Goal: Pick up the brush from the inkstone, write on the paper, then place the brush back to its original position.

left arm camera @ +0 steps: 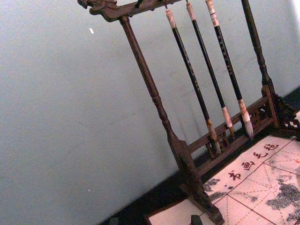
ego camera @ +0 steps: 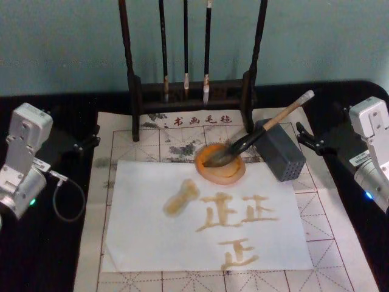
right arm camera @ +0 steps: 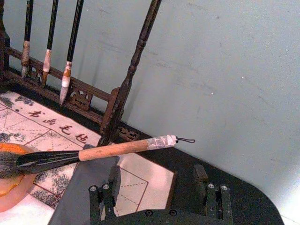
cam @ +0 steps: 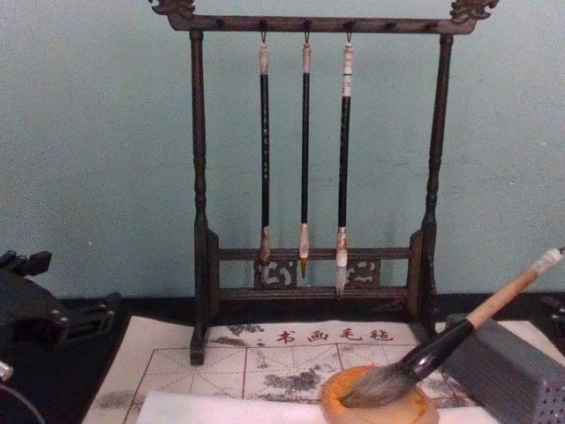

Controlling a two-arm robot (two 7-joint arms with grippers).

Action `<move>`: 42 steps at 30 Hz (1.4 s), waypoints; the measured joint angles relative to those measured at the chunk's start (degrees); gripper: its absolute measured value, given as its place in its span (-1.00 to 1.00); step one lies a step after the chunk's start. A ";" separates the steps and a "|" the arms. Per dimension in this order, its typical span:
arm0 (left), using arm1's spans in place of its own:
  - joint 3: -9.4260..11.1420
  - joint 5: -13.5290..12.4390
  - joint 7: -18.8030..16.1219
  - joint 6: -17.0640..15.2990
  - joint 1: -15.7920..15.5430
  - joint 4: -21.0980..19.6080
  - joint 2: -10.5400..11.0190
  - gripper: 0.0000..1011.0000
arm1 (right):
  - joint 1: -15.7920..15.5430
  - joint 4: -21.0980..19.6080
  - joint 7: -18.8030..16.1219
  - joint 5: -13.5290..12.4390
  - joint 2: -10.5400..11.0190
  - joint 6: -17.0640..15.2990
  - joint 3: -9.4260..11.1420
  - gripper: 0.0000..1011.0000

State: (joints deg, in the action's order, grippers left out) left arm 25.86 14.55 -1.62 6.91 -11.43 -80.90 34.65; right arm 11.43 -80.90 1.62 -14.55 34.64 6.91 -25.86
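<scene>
— While our right gripper (right arm camera: pixel 157 171) is idling wide open, empty, at the desk's (ego camera: pixel 36 267) right edge, where's the brush (ego camera: pixel 261 129)?
— It's lying in the inkstone (ego camera: pixel 234 173) at the paper's (ego camera: pixel 152 243) back edge; left gripper (ego camera: pixel 85 143), left edge, open and empty.

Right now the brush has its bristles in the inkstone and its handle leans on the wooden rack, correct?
Not quite. The brush has its bristles in the inkstone, but its handle leans on the grey perforated box; the head view shows it.

Bristle tip of the brush (right arm camera: pixel 98 151) and most of the inkstone (right arm camera: pixel 14 194) beyond the right wrist view's edge.
</scene>
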 joint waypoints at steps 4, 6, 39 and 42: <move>0.00 0.00 0.00 0.00 0.00 0.00 0.00 0.98 | 0.00 0.00 0.00 0.00 0.00 0.00 0.00 0.98; 0.00 0.00 0.00 0.00 0.00 0.00 0.00 0.98 | 0.00 0.00 0.00 0.00 0.00 0.00 0.00 0.98; 0.00 0.00 0.00 0.00 0.00 0.00 0.00 0.98 | 0.00 0.00 0.00 0.00 0.00 0.00 0.00 0.98; 0.00 0.00 0.00 0.00 0.00 0.00 0.00 0.98 | 0.00 0.00 0.00 0.00 0.00 0.00 0.00 0.98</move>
State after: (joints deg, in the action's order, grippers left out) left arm 25.86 14.55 -1.62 6.91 -11.43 -80.90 34.64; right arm 11.43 -80.90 1.62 -14.54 34.65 6.91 -25.86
